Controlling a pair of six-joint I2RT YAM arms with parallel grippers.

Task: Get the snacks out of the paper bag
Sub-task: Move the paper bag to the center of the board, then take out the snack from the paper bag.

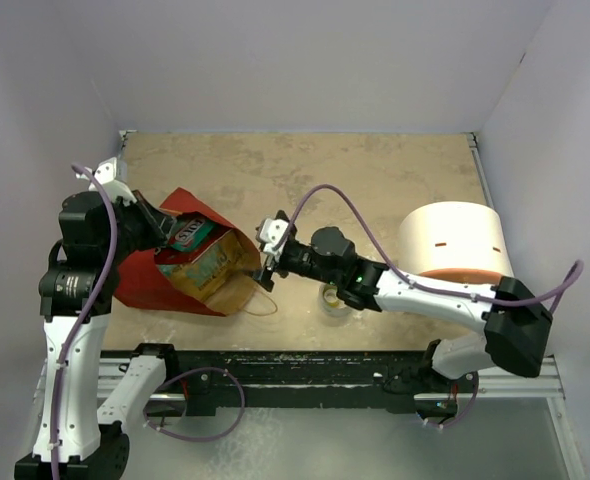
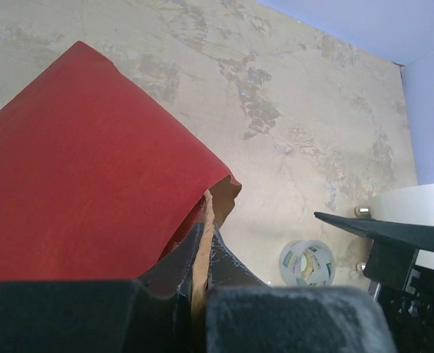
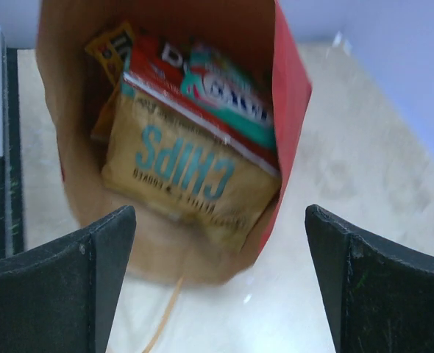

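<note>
The red paper bag [image 1: 145,285] lies on its side at the table's left, its brown mouth facing right. My left gripper [image 1: 165,232] is shut on the bag's upper edge; in the left wrist view the kraft edge sits pinched between the fingers of my left gripper [image 2: 202,239], with the bag's red outside [image 2: 84,169] above. My right gripper [image 1: 268,262] is open and empty just outside the mouth. In the right wrist view my right gripper [image 3: 218,220] faces the bag [image 3: 70,110], which holds a golden-tan chips packet [image 3: 180,169], a red-teal packet [image 3: 217,92] and a small yellow packet [image 3: 110,48].
A small tape roll [image 1: 335,298] lies on the table under my right forearm and also shows in the left wrist view [image 2: 307,263]. A cream-white cylinder with an orange base [image 1: 453,240] stands at the right. A thin loop handle [image 1: 260,305] trails from the bag's mouth.
</note>
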